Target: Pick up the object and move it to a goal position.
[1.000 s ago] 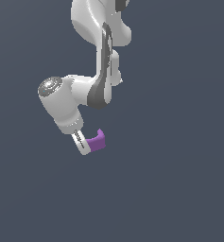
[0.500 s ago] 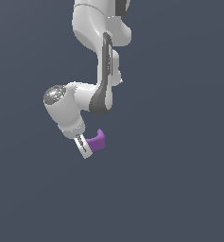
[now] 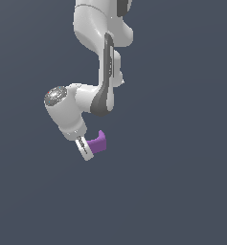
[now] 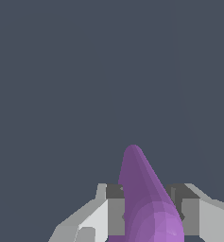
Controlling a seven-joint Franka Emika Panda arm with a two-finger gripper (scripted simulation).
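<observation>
The object is a small matte purple L-shaped block (image 3: pixel 98 142), held between the fingers of my gripper (image 3: pixel 88 150) in the exterior view, left of centre. The gripper is shut on it and tilts down toward the exterior view's right, with the block's raised end pointing up. In the wrist view the purple block (image 4: pixel 144 198) sits between the two grey-white fingers (image 4: pixel 113 212) and pokes out past them. No surface shows under the block.
The white arm (image 3: pixel 103 52) comes down from the top of the exterior view. Everything around it is a plain dark grey-blue background. No goal marker shows in either view.
The gripper has shifted slightly down to the purple block. The grip on the block is new.
</observation>
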